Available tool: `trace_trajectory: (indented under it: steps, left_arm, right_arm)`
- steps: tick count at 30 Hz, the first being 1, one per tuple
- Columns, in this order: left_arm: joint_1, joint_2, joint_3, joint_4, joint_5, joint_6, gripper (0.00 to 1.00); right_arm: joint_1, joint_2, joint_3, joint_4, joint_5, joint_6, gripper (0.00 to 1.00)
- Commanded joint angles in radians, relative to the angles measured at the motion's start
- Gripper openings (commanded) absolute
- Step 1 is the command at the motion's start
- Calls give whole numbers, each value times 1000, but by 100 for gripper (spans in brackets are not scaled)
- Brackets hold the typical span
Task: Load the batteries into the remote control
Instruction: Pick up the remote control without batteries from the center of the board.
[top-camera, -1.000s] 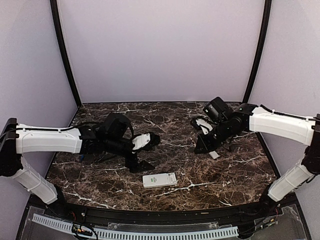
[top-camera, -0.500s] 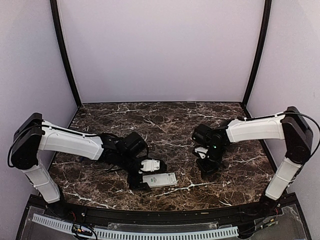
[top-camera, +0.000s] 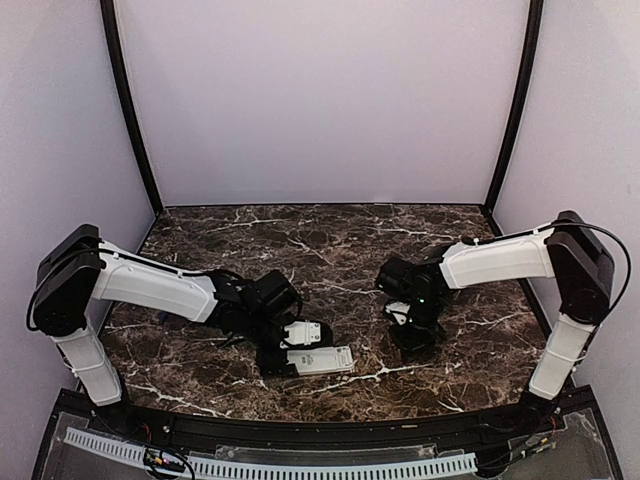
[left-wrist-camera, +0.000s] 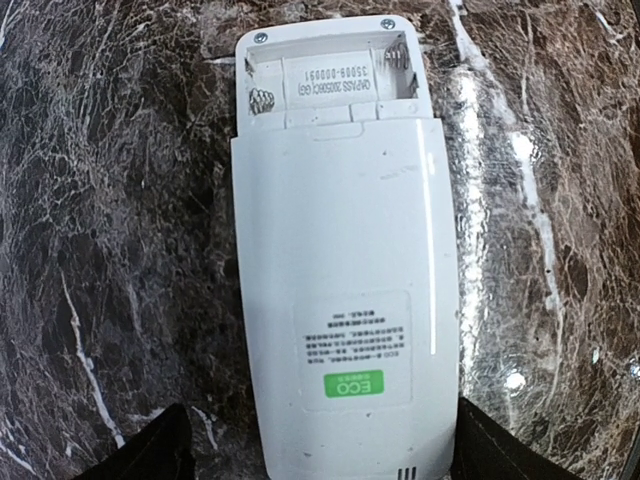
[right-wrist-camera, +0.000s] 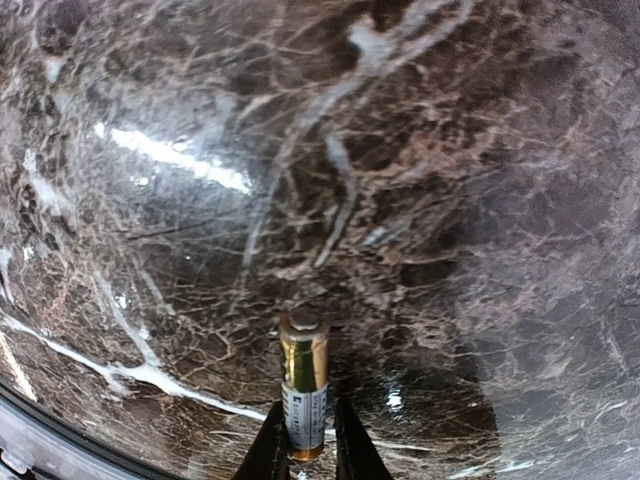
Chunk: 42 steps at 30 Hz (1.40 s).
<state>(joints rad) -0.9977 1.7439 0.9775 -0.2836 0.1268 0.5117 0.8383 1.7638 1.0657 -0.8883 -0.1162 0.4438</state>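
Under the spread left gripper (left-wrist-camera: 325, 447), the flat white rectangular remote control (left-wrist-camera: 345, 280) lies back-up, while the right gripper (right-wrist-camera: 305, 442) pinches a gold cylindrical battery (right-wrist-camera: 304, 385) only by its end, so it may swivel.

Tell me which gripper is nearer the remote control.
Left. The left gripper straddles one end of the remote control, a finger on each side. The right gripper is apart, to its right, holding a battery.

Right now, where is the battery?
The gold and white cylindrical battery is pinched in the right gripper, shown in the right wrist view, over the dark marble table's right half, apart from the white remote control.
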Motion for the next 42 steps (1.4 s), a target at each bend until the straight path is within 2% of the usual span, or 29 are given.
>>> trace_trajectory:
  steps: [1,12,17,25,29,32,36,42]
  left_arm:
    - [-3,4,14,-23,-17,-12,86]
    - [-7,28,22,-49,11,-34,86]
    - [-18,35,24,-60,10,-34,86]
    - [-21,40,31,-66,0,-40,86]
    - [-19,45,30,-66,3,-41,86]
    - [-20,61,37,-75,-4,-51,85]
    - [-23,96,60,-105,-17,-58,77]
    - [-26,131,96,-154,-1,-96,59]
  right_arm:
    - [11,46,-11,4,25,-4,17]
    - [23,45,-4,41,25,-31,23]
    - [30,34,-15,79,27,-37,34]
    - [30,51,-18,89,72,-17,37]
    - [30,50,-26,109,78,-12,52]
    - [30,36,-40,144,51,-17,54]
    - [30,32,-46,161,57,-18,51]
    - [28,36,-77,206,65,-8,42]
